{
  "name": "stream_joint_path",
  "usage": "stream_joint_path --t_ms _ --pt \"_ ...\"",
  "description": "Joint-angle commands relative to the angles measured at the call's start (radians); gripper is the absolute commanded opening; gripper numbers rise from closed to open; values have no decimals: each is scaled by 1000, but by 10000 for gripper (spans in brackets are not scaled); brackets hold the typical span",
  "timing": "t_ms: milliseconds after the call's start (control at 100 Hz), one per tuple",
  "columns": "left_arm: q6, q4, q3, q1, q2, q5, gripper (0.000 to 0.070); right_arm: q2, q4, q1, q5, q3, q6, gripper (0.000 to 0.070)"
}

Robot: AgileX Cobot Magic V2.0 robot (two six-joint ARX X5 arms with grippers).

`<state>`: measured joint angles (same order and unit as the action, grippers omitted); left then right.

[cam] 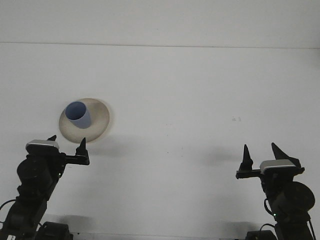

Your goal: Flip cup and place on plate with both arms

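My table (190, 100) is a smooth, matt white surface. The plate (99, 117) looks like matt beige ceramic or plastic. The cup (78, 114) is smooth blue, apparently plastic. My claws (67, 145) (260, 154) are matt black plastic, each topped by a grey housing.

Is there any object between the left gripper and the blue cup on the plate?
Nothing visible. The left gripper sits just in front of the beige plate, fingers open, and only bare table lies between it and the blue cup, which stands on the plate.
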<state>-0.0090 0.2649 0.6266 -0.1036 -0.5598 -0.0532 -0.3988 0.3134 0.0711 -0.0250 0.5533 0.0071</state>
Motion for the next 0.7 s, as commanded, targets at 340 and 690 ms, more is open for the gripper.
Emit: stream_joint_path --t_ms 340,690 --pt "17 -19 7 -3 45 0 599 -1 -6 2 -2 8 16 543" --pt "16 -19 7 -3 45 0 9 -1 -6 2 -1 8 16 0"
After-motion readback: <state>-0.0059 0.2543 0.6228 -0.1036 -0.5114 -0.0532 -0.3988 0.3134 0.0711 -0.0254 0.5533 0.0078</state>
